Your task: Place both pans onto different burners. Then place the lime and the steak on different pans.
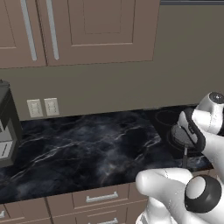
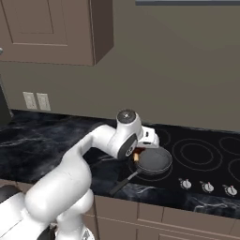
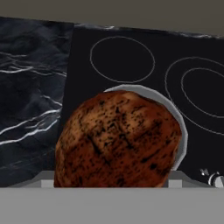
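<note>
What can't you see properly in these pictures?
- Gripper fingers: in the hand view only parts of them show at the bottom, on either side of the steak; in the right base view the arm's wrist hides them.
- Silver pan: the steak covers most of it in the hand view; the arm blocks most of it in the left base view.
- Stove knobs: too small to read, and the hand view's edge cuts one off.

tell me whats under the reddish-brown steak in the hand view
Under the reddish-brown speckled steak lies the round silvery-grey metal pan, with its rim curving around the steak's top and right. The steak covers the pan's inside, so anything else there is hidden.
</note>
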